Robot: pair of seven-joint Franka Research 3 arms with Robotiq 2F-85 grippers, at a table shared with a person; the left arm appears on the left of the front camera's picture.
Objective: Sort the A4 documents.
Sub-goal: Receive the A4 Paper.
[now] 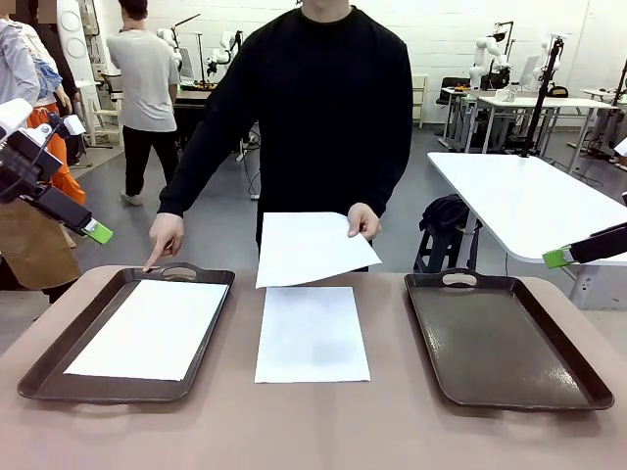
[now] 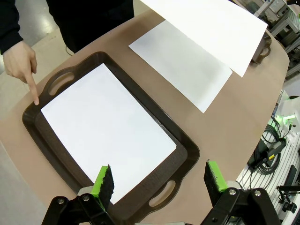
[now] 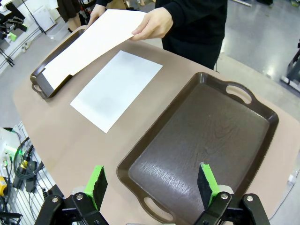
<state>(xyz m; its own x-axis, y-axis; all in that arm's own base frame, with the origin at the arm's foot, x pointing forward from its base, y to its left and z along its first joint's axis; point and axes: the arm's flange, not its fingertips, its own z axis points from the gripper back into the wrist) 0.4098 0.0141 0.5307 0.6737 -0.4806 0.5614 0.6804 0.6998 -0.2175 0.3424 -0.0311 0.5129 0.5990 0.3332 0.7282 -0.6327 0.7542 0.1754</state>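
White paper in the air is what matters here. The held sheet (image 1: 309, 247) floats tilted above the middle of the tabletop (image 1: 313, 431), pinched at its right edge by the person's hand (image 1: 362, 220), and its free near-left corner dips toward your side. Under it a second A4 sheet (image 1: 312, 333) lies flat between the two trays, its long axis running straight away from you toward the person. A third sheet (image 1: 152, 328) lies in the left tray (image 1: 108, 390), squared to it on the same near-to-far axis. The right tray (image 1: 500, 343) is bare.

Now your fingers. The left fingers (image 2: 105, 183) are spread wide with nothing between them, hovering over the near handle end of the left tray. From there the held sheet is ahead and off toward the table's middle, well apart. The right fingers (image 3: 97, 183) are just as wide and just as empty, hanging over the near end of the right tray. For them the held sheet is ahead and across toward the robot's left, also well apart.

And look at the person's other hand (image 1: 167, 235): the index finger is down at the far rim of the left tray. I read that as the call for where this sheet goes, so your left arm looks better placed. The loose edge faces left and the pinched edge faces right, so if you take the sheet, come in at that free edge, clear of the person's hand.
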